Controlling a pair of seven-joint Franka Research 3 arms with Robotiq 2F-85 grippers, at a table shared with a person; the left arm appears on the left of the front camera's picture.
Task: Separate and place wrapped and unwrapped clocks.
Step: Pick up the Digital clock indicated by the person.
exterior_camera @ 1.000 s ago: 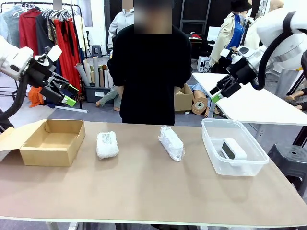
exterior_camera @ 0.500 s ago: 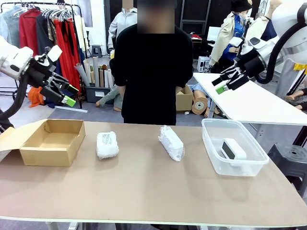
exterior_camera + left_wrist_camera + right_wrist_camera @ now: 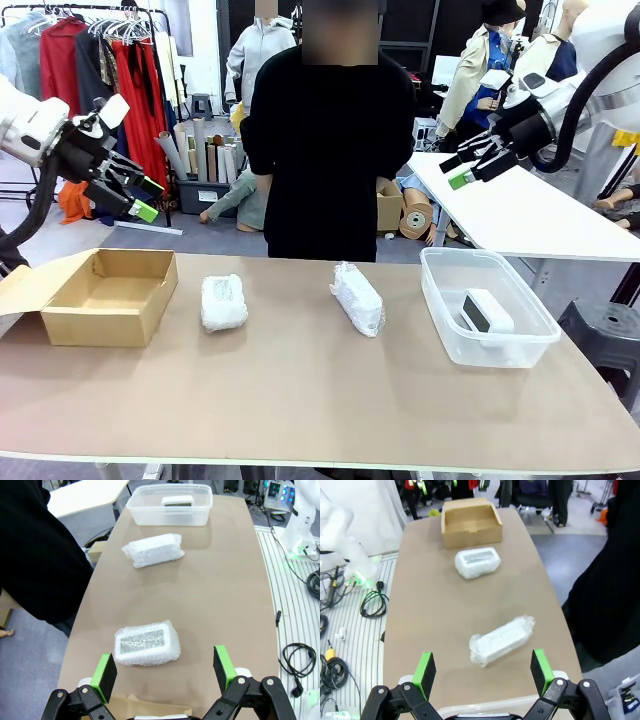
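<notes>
**Two wrapped clocks lie mid-table; a bare clock sits in a clear tub at right.**
The squarer bundle, left of centre near a cardboard box, shows a grey panel through its crinkly white wrap, too blurred to read. The longer bundle lies at centre. The bare clock is white and rounded, with a dark screen. The left gripper, upper left, and the right gripper, upper right, both hang wide apart, holding nothing.

Front view faces person across table; high wrist views share both wrapped clocks.
</notes>
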